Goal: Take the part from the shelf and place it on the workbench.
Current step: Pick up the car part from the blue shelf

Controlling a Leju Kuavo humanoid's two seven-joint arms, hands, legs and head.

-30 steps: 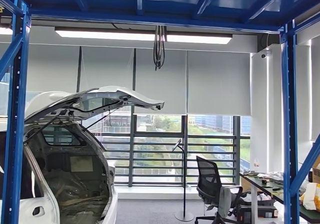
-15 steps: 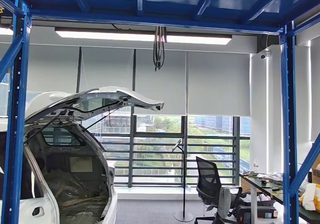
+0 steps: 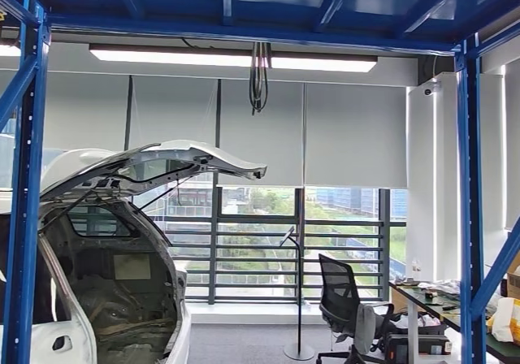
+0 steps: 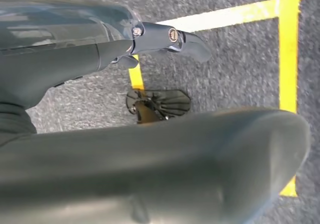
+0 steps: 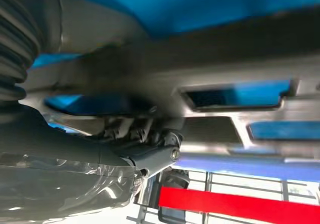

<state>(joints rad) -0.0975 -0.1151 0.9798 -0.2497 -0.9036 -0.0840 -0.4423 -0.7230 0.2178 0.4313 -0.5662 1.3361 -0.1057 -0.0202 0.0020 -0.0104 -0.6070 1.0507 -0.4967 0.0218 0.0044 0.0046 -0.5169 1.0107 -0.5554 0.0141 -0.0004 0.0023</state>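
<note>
Right wrist view, close and blurred: the right hand (image 5: pixel 113 156) reaches up against a grey sheet-metal part (image 5: pixel 226 66) with at least 2 rectangular cutouts. The part lies along the blue shelf (image 5: pixel 188 4). A dark finger meets its underside, but whether the hand grasps it cannot be told.

The left hand (image 4: pixel 124 134) hangs released, fingers apart and holding nothing, above grey floor (image 4: pixel 226 59) marked with yellow tape (image 4: pixel 288 49).

The part looks stiff, thin and fairly light, probably with sharp stamped edges. A solid rim between the cutouts seems the best hold.

No writing or brand can be read anywhere.
</note>
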